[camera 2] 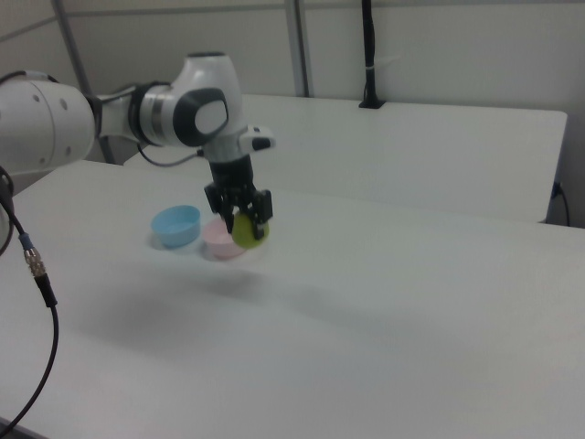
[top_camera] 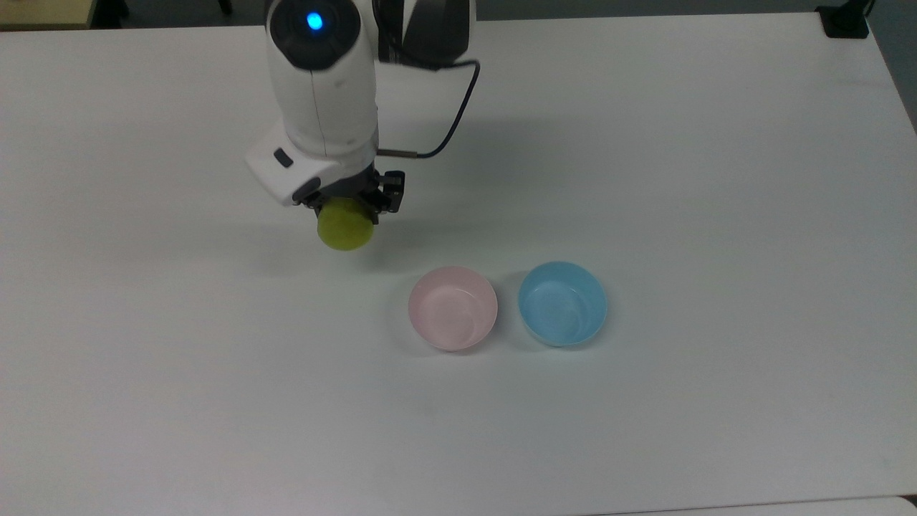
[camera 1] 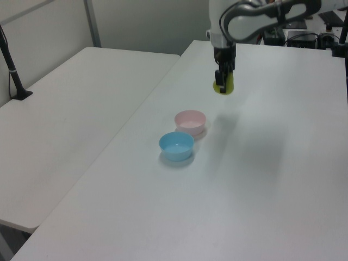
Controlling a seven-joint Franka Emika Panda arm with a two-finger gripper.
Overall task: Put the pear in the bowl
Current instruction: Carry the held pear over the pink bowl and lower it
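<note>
Yellow-green pear point(top_camera: 345, 224) is clamped between the gripper point(top_camera: 349, 208) jaws, raised above the table point(top_camera: 645, 143), apart from the pink bowl point(top_camera: 453, 308).

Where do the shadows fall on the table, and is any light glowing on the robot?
Top view: a blue light glows on the arm, and faint shadows edge the pink bowl and blue bowl. Left view: a soft shadow spreads over the table beneath the lifted pear.

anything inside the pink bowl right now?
Nothing: the pink bowl shows a bare interior in the top view. The pear hangs in the pincer, off the table and clear of the bowl. In the right view the pear covers part of its rim.
</note>
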